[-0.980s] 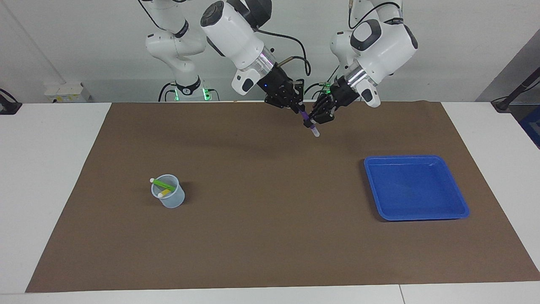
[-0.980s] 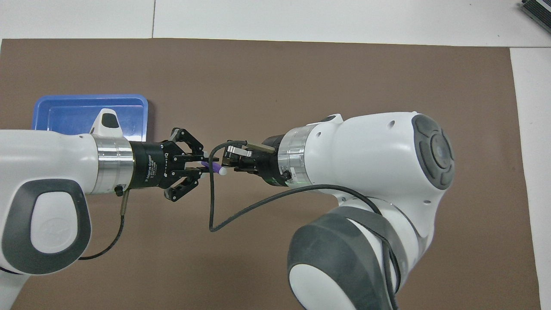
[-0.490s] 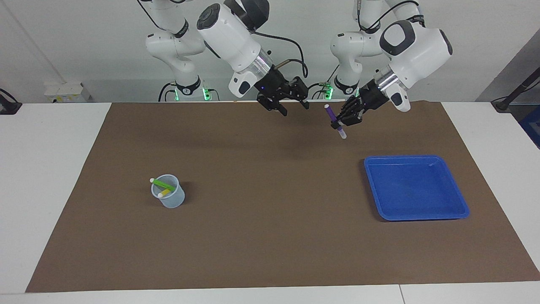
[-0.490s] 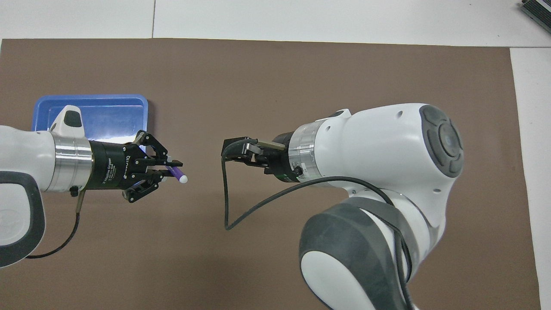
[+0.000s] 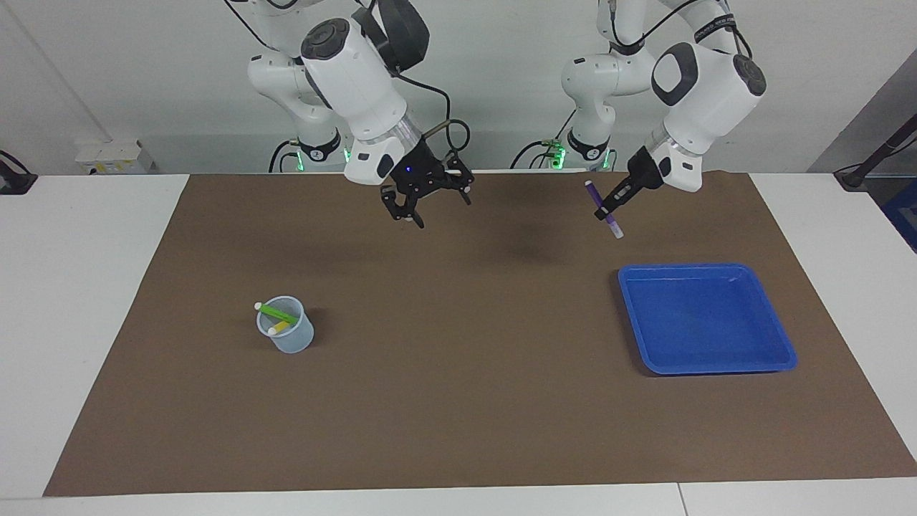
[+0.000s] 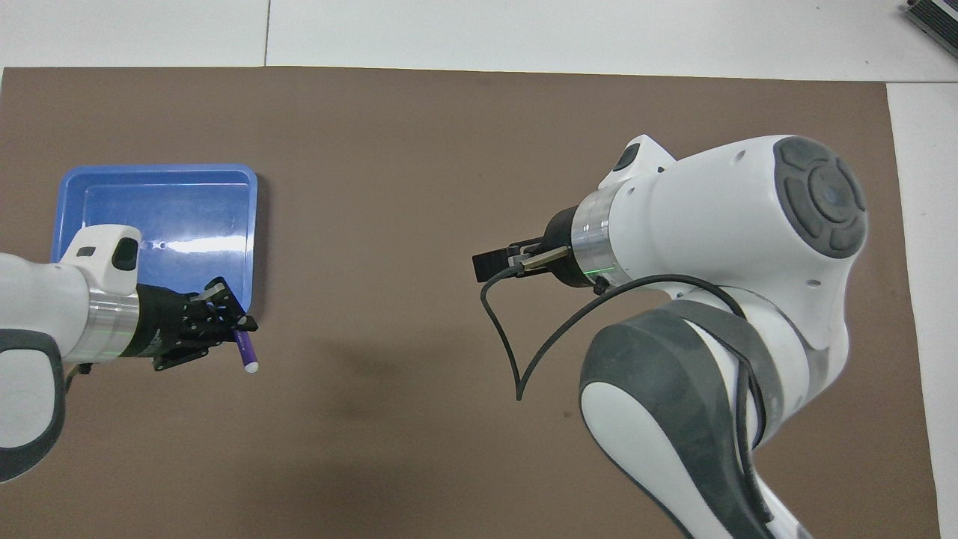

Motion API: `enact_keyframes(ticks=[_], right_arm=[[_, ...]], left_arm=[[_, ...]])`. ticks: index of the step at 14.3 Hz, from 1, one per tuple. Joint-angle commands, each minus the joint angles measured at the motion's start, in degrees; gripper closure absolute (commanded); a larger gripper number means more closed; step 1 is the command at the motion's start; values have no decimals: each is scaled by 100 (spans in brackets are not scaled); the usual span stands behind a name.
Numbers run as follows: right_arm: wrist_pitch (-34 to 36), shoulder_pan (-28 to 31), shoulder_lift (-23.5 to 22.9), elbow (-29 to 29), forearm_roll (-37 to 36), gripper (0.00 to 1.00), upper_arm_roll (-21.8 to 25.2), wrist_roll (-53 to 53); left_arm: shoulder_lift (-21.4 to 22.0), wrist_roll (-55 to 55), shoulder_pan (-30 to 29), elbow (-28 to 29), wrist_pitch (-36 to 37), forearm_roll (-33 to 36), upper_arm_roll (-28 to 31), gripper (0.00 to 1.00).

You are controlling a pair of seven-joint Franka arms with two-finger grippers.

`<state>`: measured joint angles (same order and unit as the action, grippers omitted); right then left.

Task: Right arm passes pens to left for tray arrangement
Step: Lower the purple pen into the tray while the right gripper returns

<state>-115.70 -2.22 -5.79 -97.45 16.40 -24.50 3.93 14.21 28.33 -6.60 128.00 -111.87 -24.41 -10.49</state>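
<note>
My left gripper (image 5: pixel 606 211) is shut on the purple pen (image 5: pixel 615 227), which hangs tilted with its pale end down. It is in the air over the mat, just beside the corner of the blue tray (image 5: pixel 716 368) nearest the robots. In the overhead view the left gripper (image 6: pixel 238 329) overlaps the tray's corner and the purple pen (image 6: pixel 246 356) sits just off the tray (image 6: pixel 150 202). My right gripper (image 5: pixel 430 206) hangs open and empty over the mat's middle, near the robots. The green pen (image 5: pixel 278 312) and yellow pen (image 5: pixel 280 328) stand in a small translucent cup (image 5: pixel 289 340).
A brown mat (image 5: pixel 458 401) covers most of the white table. The cup stands toward the right arm's end, the tray toward the left arm's end. In the overhead view the right arm's body (image 6: pixel 718 247) hides the cup, and a black cable loops below its wrist.
The right gripper let go of the purple pen, opened and drew back toward the cup's end. The left arm carried the pen away toward the tray.
</note>
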Motion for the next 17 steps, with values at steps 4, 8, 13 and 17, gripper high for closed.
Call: enact_keyframes(ticks=[4, 8, 13, 17], right_arm=[[-5, 634, -9, -37, -858, 0, -20, -2368], [-58, 758, -88, -89, -1646, 0, -11, -2774], [-110, 1425, -431, -204, -1894, 0, -2, -3566], [-548, 1680, -791, -274, -2036, 0, -11, -3584]], left_arm=[[-445, -1637, -518, 102, -931, 1838, -58, 100], [-1068, -2462, -623, -301, -1275, 2160, -40, 100], [-1604, -2490, -527, -364, -2117, 2265, -49, 100], [-2053, -2648, -518, -381, -2874, 2265, -58, 100]])
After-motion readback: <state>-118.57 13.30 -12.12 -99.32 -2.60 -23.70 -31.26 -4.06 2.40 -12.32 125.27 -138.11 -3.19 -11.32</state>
